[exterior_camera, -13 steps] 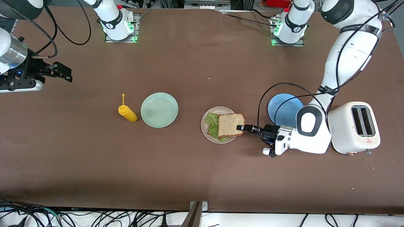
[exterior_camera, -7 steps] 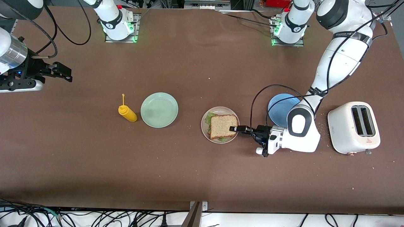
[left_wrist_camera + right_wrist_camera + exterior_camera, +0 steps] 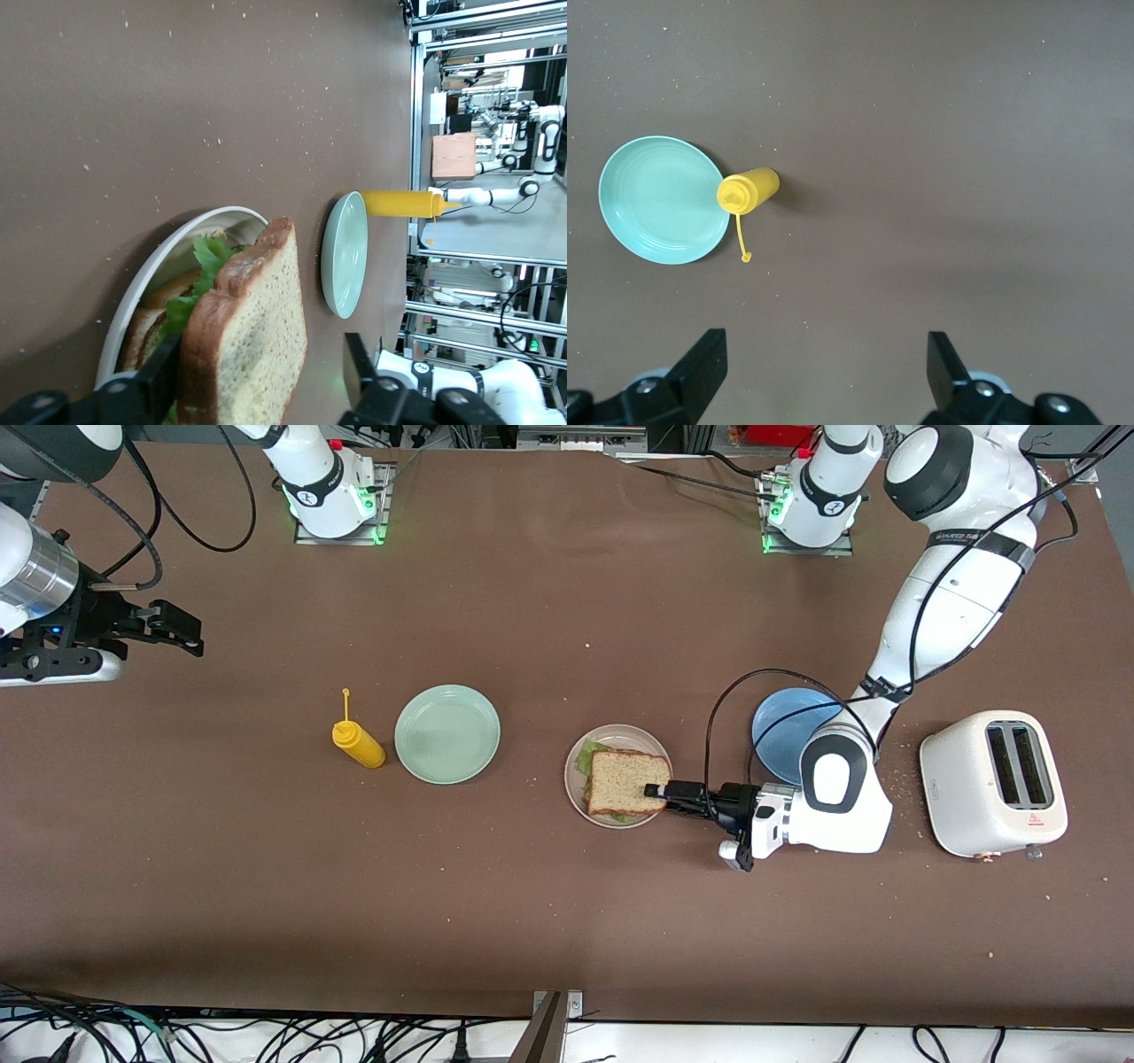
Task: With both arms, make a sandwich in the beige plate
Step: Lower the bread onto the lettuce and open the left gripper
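The sandwich [image 3: 623, 781] lies on the beige plate [image 3: 574, 778] in the middle of the table: a brown bread slice [image 3: 252, 336] on a green lettuce leaf [image 3: 206, 258] over a lower slice. My left gripper [image 3: 656, 790] reaches in low from the left arm's end and is open. In the left wrist view the left gripper [image 3: 261, 379] straddles the top slice's edge, with one finger [image 3: 165, 376] against the crust and the other standing apart from it. My right gripper [image 3: 182, 636] waits open over bare table at the right arm's end, and the right wrist view shows nothing in the right gripper [image 3: 824, 363].
A mint-green plate [image 3: 447, 733] and a yellow squeeze bottle [image 3: 358, 745] stand toward the right arm's end from the sandwich. A blue plate [image 3: 783, 722] and a white toaster [image 3: 992, 781] sit toward the left arm's end, close to the left arm's wrist.
The left gripper carried the top slice toward the right arm's end, onto the lettuce on the plate, then opened its jaws. The right arm has not moved.
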Controlling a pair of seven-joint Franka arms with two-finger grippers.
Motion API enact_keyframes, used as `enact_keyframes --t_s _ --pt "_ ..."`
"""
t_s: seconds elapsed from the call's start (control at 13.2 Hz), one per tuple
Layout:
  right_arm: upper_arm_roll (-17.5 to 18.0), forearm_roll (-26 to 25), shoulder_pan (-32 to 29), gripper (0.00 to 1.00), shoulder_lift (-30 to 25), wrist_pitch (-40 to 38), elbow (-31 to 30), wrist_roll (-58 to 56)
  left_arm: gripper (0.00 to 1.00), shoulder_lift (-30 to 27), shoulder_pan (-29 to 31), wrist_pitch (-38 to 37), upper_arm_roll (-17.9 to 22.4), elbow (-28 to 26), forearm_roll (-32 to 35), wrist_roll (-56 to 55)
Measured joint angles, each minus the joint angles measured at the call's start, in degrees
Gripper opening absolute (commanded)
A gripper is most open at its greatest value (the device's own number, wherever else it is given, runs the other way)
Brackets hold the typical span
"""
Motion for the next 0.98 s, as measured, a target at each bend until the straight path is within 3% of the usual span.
enact_keyframes --t_s 0.45,0.68,0.98 --pt "0.0 0.0 0.0 1.0 0.2 0.0 0.0 0.0 1.0 -3.8 0.4 0.0 0.0 0.4 10.6 -1.5" --pt "0.0 0.0 0.0 1.0 0.2 0.1 0.0 0.0 1.0 -7.1 0.4 -0.7 -0.3 0.8 19.0 -9.1" --pt "0.0 0.0 0.0 1.0 0.2 0.1 0.0 0.0 1.0 -15.4 0.7 -8.7 -0.4 1.1 30.5 -17.1"
